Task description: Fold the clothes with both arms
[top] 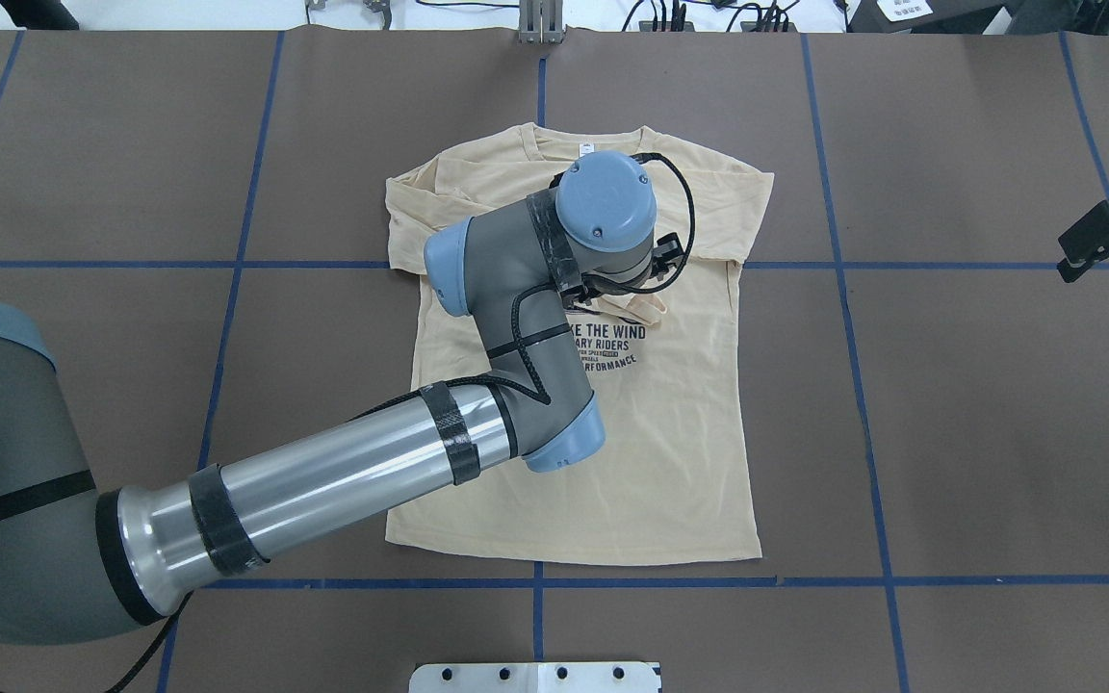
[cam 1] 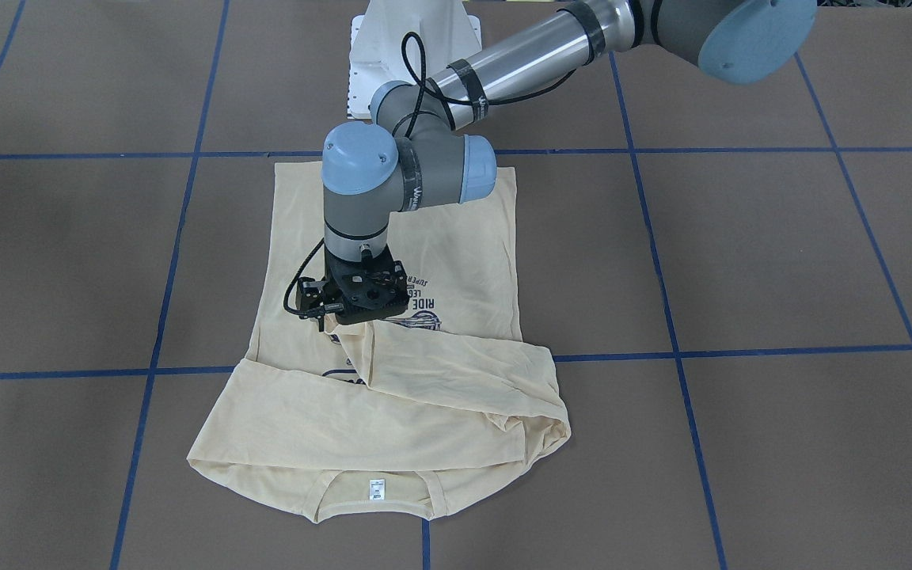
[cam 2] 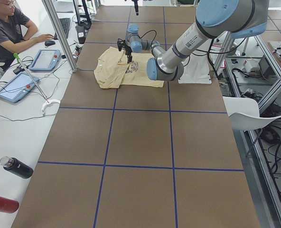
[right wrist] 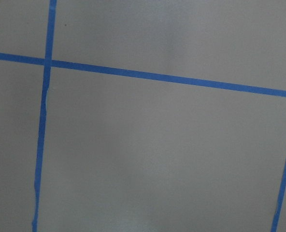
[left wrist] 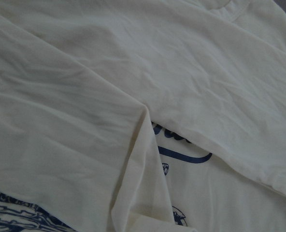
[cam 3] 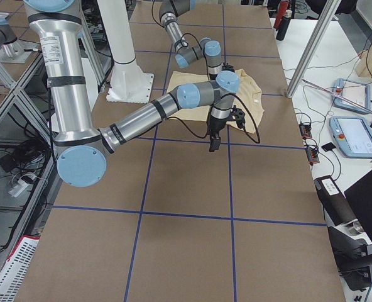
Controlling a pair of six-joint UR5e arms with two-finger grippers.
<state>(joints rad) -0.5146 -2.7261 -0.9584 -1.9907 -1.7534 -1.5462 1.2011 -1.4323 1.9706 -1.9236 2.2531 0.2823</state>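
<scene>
A cream long-sleeved shirt (top: 612,462) lies mid-table (top: 949,433), collar toward the far edge, both sleeves (cam 1: 456,356) folded across its chest. The left gripper (cam 1: 337,317) hangs directly above – fingers wide open. The right gripper (top: 1098,241) hovers well apart by the right edge – spread wide.

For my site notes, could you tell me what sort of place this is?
Probably a robotics lab: a jointed robot arm over a tape-gridded table, and teach pendants on a side bench.

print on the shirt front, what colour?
Navy print on a pale cream-yellow shirt; clearest in the overhead view.
</scene>
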